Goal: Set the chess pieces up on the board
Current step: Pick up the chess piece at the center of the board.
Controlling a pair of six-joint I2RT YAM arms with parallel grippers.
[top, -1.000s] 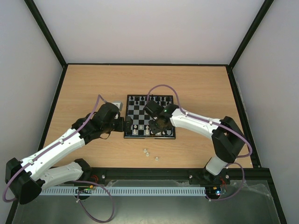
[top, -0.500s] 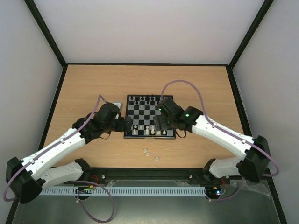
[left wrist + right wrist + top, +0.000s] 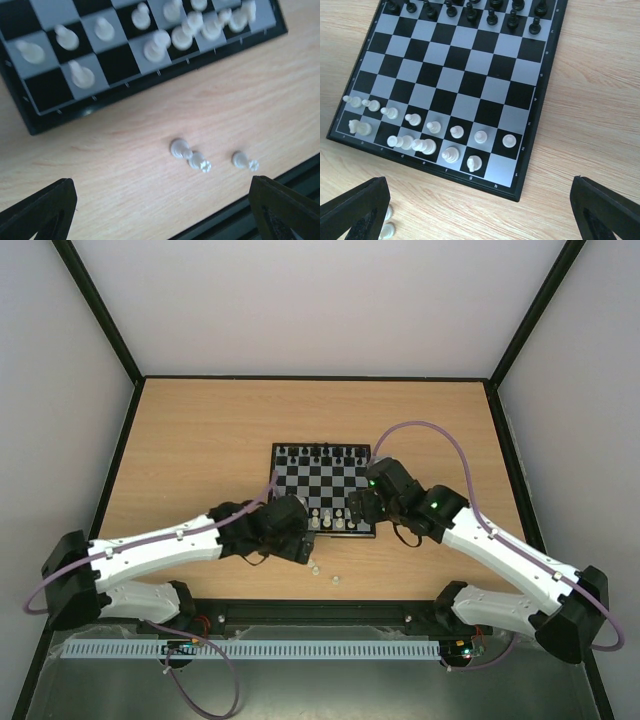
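Note:
The board (image 3: 320, 480) lies mid-table. Black chess pieces (image 3: 492, 16) fill its far rows and white ones (image 3: 434, 127) its near rows. Three loose white pieces (image 3: 199, 161) lie on the wood in front of the board, also visible from above (image 3: 314, 565). My left gripper (image 3: 162, 220) hovers open just over them, its fingers (image 3: 40, 210) wide apart and nothing between them. My right gripper (image 3: 480, 215) is open and empty above the board's near right corner (image 3: 520, 192). From above, the left gripper (image 3: 306, 546) and right gripper (image 3: 362, 510) flank the board's front edge.
A black rail (image 3: 400, 608) runs along the table's near edge, close in front of the loose pieces. Black frame posts and pale walls enclose the wooden table (image 3: 200, 430). A purple cable (image 3: 430, 430) loops over the right arm.
My left arm has swung from the board's left side to the front, over the loose pieces. My right gripper has opened and drawn back from the white rows toward the near right corner.

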